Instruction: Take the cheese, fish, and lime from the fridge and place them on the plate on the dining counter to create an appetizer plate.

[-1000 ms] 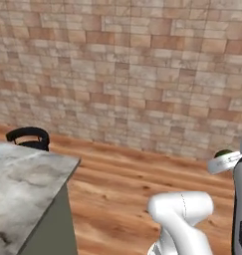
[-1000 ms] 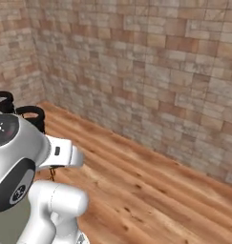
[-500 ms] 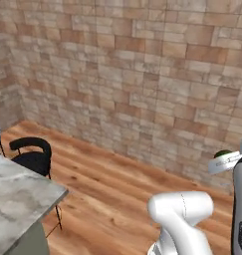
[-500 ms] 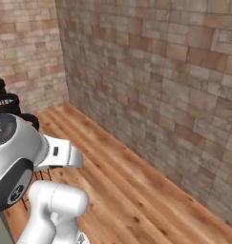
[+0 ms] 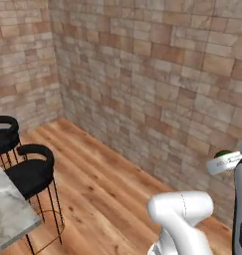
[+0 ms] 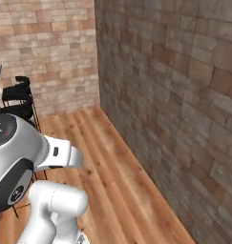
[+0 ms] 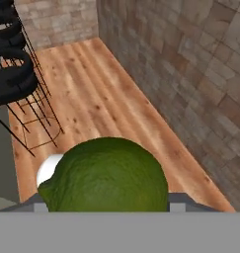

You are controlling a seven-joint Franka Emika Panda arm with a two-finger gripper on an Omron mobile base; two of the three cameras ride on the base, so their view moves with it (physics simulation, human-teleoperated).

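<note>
- In the left base view, the corner of the dining counter (image 5: 8, 219), grey-white marble, sits at about 8 o'clock.
- Two black stools stand beside it: the nearer stool (image 5: 30, 174) touches the counter's edge line at 9 o'clock, and the farther stool (image 5: 4, 135) is just behind it.
- A wooden floor (image 5: 102, 184) runs from the stools toward a brick wall (image 5: 157, 84) that fills the upper half and turns a corner at 11 o'clock.
- In the same view, at 3 o'clock, a small green round tip, probably the lime, peeks over the arm's white wrist.
- In the right base view the stools (image 6: 19, 97) appear at 9 o'clock, against the far brick wall.
- In the hand view, the lime (image 7: 107, 177), green and bumpy, sits at 6 o'clock, close to the camera.
- The gripper (image 7: 107, 207) has its jaws spread wide around the lime and clasps it; the finger tips themselves are hidden behind the fruit.
- Stool legs and seats (image 7: 15, 74) lie at 10 o'clock in the hand view, with the floor below the lime.
</note>
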